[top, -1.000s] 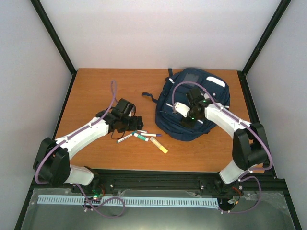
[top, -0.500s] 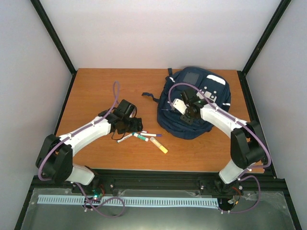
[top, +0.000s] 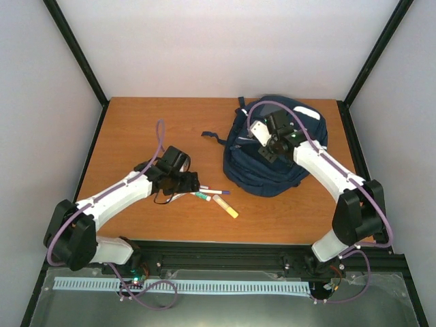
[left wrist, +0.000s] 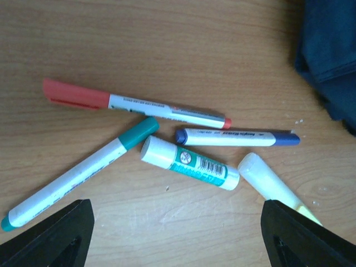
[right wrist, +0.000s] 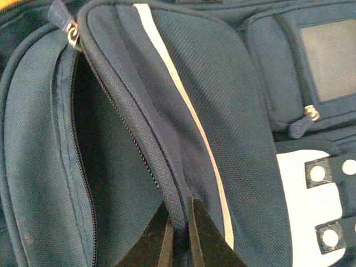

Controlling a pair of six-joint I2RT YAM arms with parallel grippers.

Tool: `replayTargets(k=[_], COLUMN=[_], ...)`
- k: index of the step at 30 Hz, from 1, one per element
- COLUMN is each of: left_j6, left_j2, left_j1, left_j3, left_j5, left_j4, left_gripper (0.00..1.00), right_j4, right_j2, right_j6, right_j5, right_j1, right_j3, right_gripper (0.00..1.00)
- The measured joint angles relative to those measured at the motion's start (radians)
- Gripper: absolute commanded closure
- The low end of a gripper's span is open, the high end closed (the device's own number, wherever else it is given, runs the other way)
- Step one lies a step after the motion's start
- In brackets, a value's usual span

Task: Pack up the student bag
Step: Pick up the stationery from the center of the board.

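Item: glue stick [left wrist: 190, 163]. Teal label with a barcode; the wording is too small for me to read.
Items: red-capped pen [left wrist: 136, 104], blue-capped pen [left wrist: 236, 137]. Fine print along each barrel, illegible to me.

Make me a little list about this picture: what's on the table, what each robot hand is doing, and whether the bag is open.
Bag: blue backpack lying on the table, one zip pocket open
Right gripper: shut, pinching the pocket's flap edge
Left gripper: open, empty, over the glue stick
Other loose things: red marker, teal marker, blue pen, yellow highlighter
Where: all on the table beside the backpack, not packed
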Motion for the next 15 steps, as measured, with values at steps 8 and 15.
replayTargets(k=[8,15], left_j6=[-0.015,-0.040], left_j2=[-0.038,-0.050], left_j1=[0.000,0.000], left_j3=[-0.042,-0.084], left_j5=[0.018,0.029], left_j4=[-0.007,-0.007], left_gripper=[0.16,0.18], right_j4=[0.020,0.069], right_j2=[-0.013,-0.015], right_j6=[0.059,0.079], right_j5=[-0.114,-0.154], right_j1=[-0.056,-0.064], right_j3=[0.016,-0.054], right_gripper=[0.97,0.97])
